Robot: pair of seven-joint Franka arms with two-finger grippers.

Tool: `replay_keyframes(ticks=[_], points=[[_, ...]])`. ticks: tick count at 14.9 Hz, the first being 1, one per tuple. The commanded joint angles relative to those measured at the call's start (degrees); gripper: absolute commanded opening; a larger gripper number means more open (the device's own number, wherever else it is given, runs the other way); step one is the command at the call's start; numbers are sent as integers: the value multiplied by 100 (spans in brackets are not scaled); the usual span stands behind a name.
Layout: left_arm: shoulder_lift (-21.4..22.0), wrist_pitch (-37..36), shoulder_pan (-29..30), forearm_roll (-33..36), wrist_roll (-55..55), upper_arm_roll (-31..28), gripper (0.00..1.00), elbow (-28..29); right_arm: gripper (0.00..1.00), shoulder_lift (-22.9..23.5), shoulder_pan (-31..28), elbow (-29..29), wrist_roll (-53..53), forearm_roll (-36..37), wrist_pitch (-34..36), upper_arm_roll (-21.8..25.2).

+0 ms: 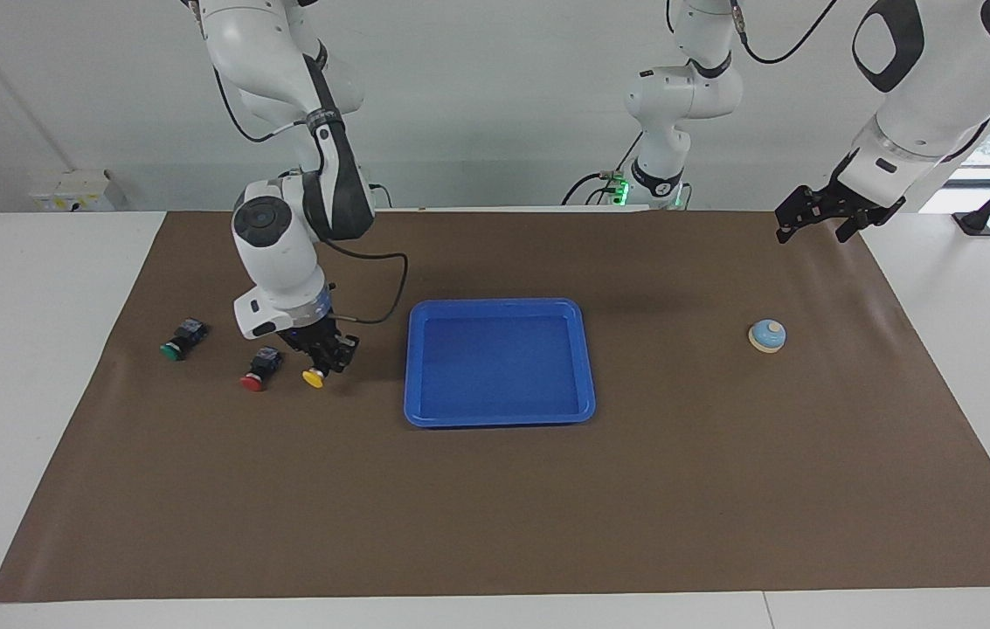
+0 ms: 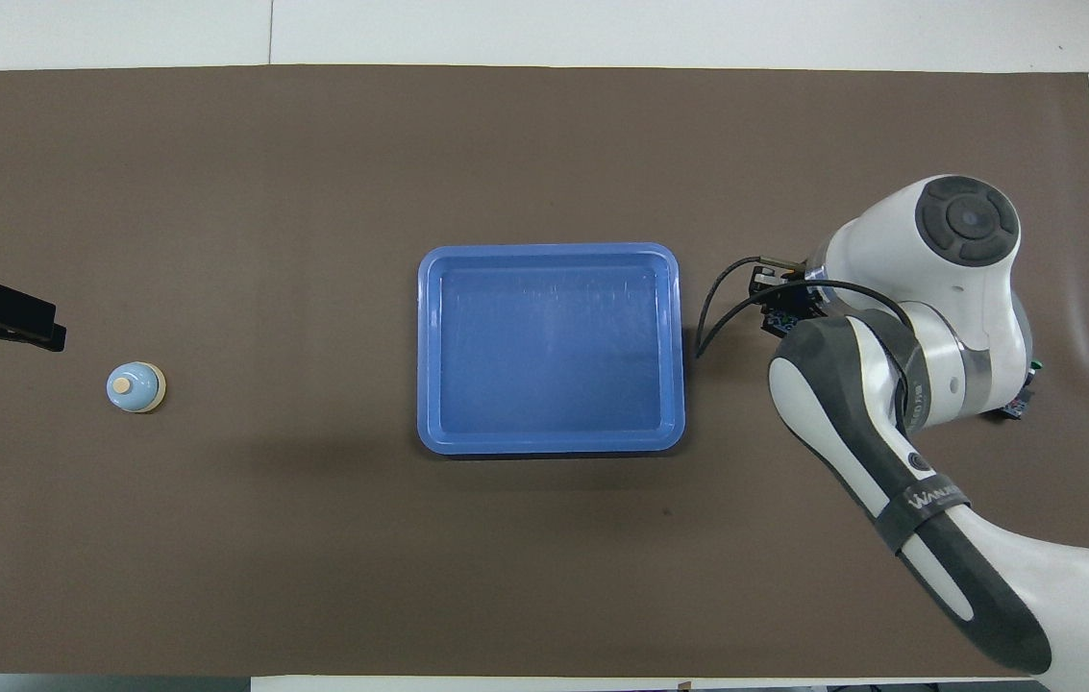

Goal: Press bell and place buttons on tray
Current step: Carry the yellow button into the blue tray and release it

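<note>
Two of the three little push-button switches with black bodies sit in a loose row on the brown mat toward the right arm's end of the table, well apart from the shallow bright-blue plastic tray at the middle, so each has to be carried over in turn. The right gripper is down at the yellow-capped button, the one nearest the tray, and is clenched on its black body, the cap poking out below; it is just clear of the mat. The red-capped button lies just beside it and the green-capped button beside that, farthest from the tray. The tray holds nothing. The small light-blue dome bell sits alone toward the left arm's end. The left gripper waits above the mat's edge there, fingers spread, holding nothing.
</note>
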State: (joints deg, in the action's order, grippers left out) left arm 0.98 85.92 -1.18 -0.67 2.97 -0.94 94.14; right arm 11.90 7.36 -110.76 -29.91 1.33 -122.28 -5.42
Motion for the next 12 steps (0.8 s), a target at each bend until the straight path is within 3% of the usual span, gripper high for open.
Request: replay_keyframes(ticks=[1,7,12], points=[[33,-58,-22,-65,-60,-29,100,16,0,340,589,827,-137,-9,538,-20],[33,-49,-22,-65,-60,-29,100,16,0,778,1390,767,-120,-53,-102,-20],[33,-49,-22,-65,-60,-29,100,16,0,920,1470,346,-23,-45,-761,-20]])
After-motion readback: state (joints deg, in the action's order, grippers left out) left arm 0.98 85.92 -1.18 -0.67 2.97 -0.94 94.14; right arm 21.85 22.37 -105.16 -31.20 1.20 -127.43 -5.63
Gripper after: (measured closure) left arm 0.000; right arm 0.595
